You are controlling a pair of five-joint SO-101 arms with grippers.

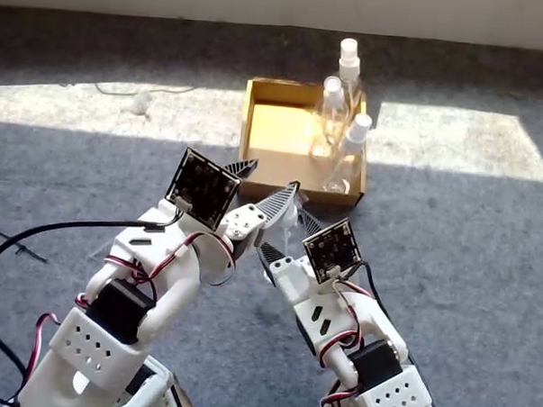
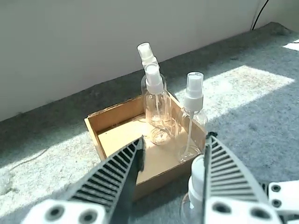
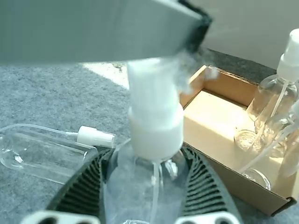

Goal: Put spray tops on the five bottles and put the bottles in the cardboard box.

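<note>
Clearly, right tool (image 3: 148,158) grips bottle (image 3: 140,191), left tool (image 2: 175,142) open at its spray top (image 3: 154,116).

A grey carpet (image 1: 467,266), crossed by a broad band of sunlight, carries everything. On it sits a shallow brown cardboard box (image 1: 248,121), half in the sun. A clear plastic bottle with a white spray top (image 3: 42,151) lies on its side near the box. A black cable (image 1: 18,237) and a thin pale cord (image 1: 123,91) trail across the pile.
</note>
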